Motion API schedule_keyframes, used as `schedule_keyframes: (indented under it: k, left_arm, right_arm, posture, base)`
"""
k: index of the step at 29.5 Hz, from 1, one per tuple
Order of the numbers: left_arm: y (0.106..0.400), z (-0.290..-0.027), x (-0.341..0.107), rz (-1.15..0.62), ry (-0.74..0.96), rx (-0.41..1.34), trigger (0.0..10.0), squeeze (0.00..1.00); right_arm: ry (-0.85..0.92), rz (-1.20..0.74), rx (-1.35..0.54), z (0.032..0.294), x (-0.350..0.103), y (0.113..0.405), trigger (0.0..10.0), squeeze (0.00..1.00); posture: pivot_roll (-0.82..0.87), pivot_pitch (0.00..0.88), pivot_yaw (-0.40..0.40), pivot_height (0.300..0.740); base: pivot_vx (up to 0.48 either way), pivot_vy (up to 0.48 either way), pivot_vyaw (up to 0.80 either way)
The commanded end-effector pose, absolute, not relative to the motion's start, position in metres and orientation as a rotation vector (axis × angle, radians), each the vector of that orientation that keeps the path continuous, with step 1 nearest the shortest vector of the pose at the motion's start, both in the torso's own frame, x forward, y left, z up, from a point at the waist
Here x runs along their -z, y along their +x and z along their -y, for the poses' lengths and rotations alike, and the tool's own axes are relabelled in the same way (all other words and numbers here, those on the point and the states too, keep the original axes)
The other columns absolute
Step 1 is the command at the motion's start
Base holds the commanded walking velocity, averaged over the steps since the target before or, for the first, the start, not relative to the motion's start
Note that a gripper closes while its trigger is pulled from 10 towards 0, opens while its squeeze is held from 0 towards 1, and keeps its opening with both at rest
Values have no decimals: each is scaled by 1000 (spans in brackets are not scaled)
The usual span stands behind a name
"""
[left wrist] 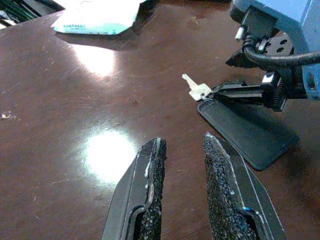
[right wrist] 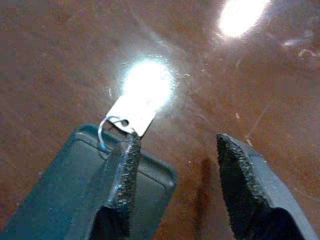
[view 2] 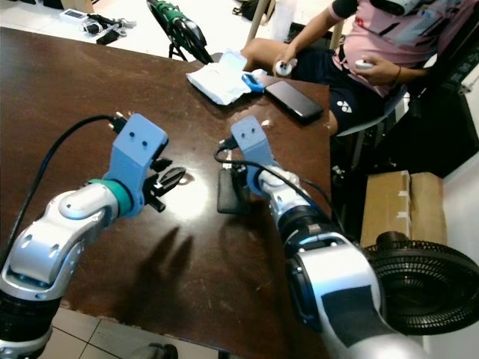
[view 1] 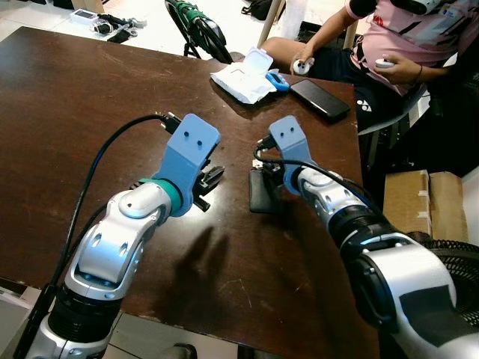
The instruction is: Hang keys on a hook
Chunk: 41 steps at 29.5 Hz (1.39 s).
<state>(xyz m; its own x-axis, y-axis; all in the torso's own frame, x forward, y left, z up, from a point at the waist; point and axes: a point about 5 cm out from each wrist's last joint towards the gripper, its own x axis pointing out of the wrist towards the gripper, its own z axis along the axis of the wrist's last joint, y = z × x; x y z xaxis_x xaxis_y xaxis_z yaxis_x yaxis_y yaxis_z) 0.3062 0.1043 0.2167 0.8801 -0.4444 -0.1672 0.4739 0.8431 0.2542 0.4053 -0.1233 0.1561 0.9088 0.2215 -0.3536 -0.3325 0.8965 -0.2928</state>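
I'm looking down on a dark brown wooden table (view 1: 67, 120), scuffed and glossy, with bright patches of overhead light bouncing off it. Both arms are out over the middle of it. My left gripper (left wrist: 182, 192) hovers well above the wood with its fingers parted and nothing between them. My right gripper (right wrist: 175, 187) is also spread, low over a flat black pad (left wrist: 247, 132) that lies on the table; one finger sits over the pad's edge, the other over bare wood. The keys (left wrist: 196, 89) lie on the table at the far corner of that pad, a small silver key on a thin ring (right wrist: 107, 131), just beside the tip of my right gripper; I cannot tell whether the finger touches the ring. Glare washes out the key in the right wrist view. Toward the far edge of the table sit a white packet (view 1: 243, 78), a small blue thing (view 1: 278, 82) touching it, and a black phone (view 1: 319, 99). A person in a pink shirt (view 1: 404, 37) sits at the far right corner holding a controller in each hand. A cardboard box (view 1: 415, 200) and a black fan (view 2: 423, 288) stand on the pale floor to my right.
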Motion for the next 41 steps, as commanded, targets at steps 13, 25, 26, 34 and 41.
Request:
schedule_keyframes:
  k: [13,25,26,34,41]
  left_arm:
    - [305,-105,-212,-120,292,494,10000,0]
    - [305,-105,-212,-120,293,491,10000,0]
    - [304,-105,-212,-121,293,491,10000,0]
    - [304,-105,-212,-123,291,491,10000,0]
    - [304,-105,-213,-123,293,491,10000,0]
  right_arm:
    - [-291,-90,-339,106,-195,414,10000,0]
    - [-373,-247,-350,108,-162,406,10000,0]
    - [-374,-257,-351,108,-159,405,10000,0]
    - [-380,-293,-387,105,-150,401,10000,0]
    - [-391,-306,-412,102,-145,399,10000,0]
  posture:
    - [107,69,37,740]
    - [118,72,36,740]
    - [119,74,37,740]
    - [125,77,35,740]
    - [123,83,38,740]
  base:
    - [0,0,0]
    - [0,0,0]
    - [0,0,0]
    - [0,0,0]
    - [0,0,0]
